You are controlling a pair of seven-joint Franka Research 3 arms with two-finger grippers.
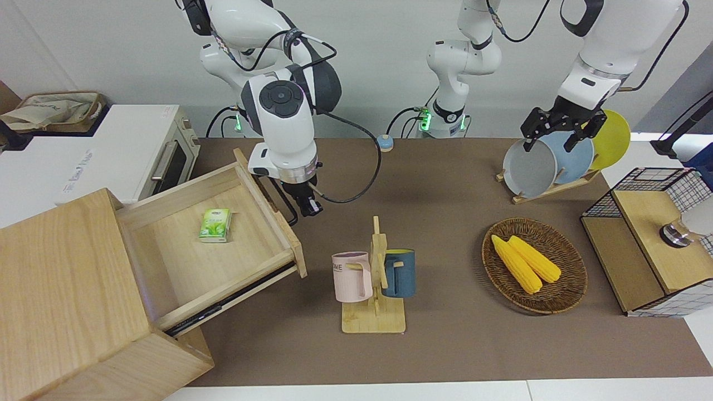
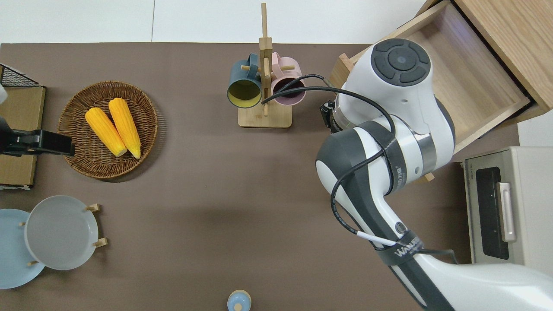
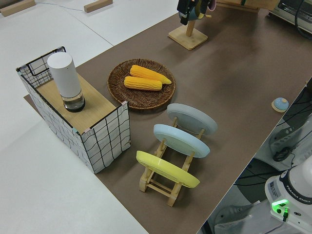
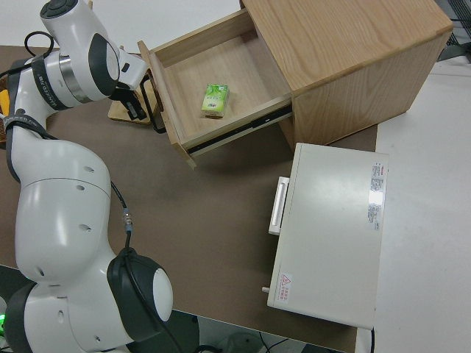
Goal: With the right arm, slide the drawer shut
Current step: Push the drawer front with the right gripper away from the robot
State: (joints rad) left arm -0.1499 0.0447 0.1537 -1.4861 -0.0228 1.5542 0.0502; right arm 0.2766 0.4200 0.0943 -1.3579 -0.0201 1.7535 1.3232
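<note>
1. I see the drawer (image 1: 223,234) pulled far out of the pale-wood cabinet (image 1: 67,301), at the right arm's end of the table (image 1: 445,345); its front panel faces the middle of the table
2. The black bar handle (image 1: 281,196) runs along that front panel, and a small green packet (image 1: 215,224) lies flat on the drawer floor
3. My right hand (image 1: 309,206) hangs just beside the handle, on the side toward the mug rack; in the right side view it sits (image 4: 137,104) close against the handle, but I cannot tell whether it touches
4. The right hand's fingers are pressed together
5. The right arm (image 2: 389,129) reaches over the drawer's front corner in the overhead view, with a black cable (image 2: 302,84) looping off the wrist toward the mugs
6. The white toaster oven (image 1: 111,153) stands beside the cabinet, nearer to the robots than the drawer
7. The wooden mug rack (image 1: 376,278) stands near the drawer front, carrying a pink mug (image 1: 352,277) and a dark blue mug (image 1: 399,272)
8. Toward the left arm's end a wicker basket (image 1: 568,289) holds two corn cobs (image 1: 526,262)
9. A plate rack (image 3: 168,183) carries grey, blue and yellow plates, and a wire-grid box (image 3: 97,131) has a white cylinder (image 3: 66,80) on its wooden top
10. The left arm is parked; its hand (image 1: 560,131) is spread open
</note>
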